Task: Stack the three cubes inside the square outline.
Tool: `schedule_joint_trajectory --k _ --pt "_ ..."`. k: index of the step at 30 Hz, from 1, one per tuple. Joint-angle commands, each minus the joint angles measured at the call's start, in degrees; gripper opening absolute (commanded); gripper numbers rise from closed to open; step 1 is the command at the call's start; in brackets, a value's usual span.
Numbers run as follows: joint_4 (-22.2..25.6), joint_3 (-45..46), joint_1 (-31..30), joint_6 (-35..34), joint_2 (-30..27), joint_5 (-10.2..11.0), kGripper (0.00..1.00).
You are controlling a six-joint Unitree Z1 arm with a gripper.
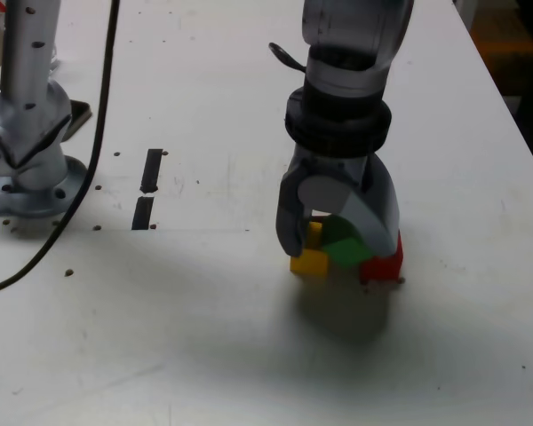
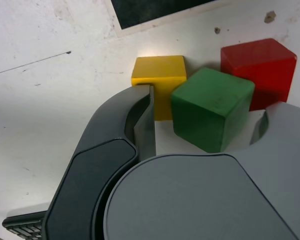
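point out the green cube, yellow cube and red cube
green cube (image 2: 212,107), wrist view, on its top face
yellow cube (image 2: 158,70), wrist view, on its top face
red cube (image 2: 259,62), wrist view, on its top face

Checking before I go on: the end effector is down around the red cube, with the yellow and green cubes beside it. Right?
Not quite. The wrist view shows the green cube between the end effector's jaws, not the red. The yellow cube and the red cube sit beside it.
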Motion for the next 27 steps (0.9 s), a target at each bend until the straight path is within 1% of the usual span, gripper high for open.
schedule_joint_trajectory --k 1,4,14,20,27 --pt "0.0 -0.4 -0.35 -0.11 -0.03 0.1 0.54" --pt "0.04 -0.65 -0.65 -0.23 0.1 0.2 0.53" --pt "0.02 -1.95 -1.74 -0.45 1.07 0.46 0.47" --pt "-0.07 -3.35 -2.65 -1.1 1.46 1.98 0.36" --pt "0.18 -3.92 -3.09 -1.7 1.48 3.31 0.3"
